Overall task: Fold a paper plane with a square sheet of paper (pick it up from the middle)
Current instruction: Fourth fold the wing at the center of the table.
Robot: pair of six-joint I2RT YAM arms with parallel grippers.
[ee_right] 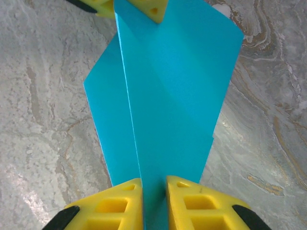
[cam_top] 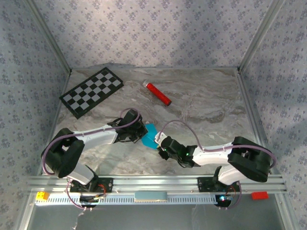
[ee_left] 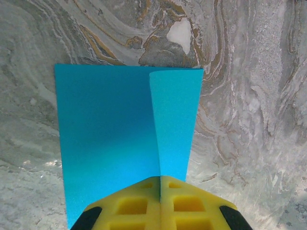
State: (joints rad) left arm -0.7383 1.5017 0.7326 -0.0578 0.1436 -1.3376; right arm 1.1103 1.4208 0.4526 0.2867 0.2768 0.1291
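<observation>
Cyan paper (ee_left: 110, 143) tight in left jaws, loose between parted right jaws.

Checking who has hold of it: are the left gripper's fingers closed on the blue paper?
Yes, on the left gripper the yellow fingers meet, pinching the blue paper between them.

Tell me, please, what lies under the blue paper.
Around the edges of the blue paper the marbled table shows. The patch of table directly beneath the sheet is covered, so whether anything lies there cannot be seen.
</observation>
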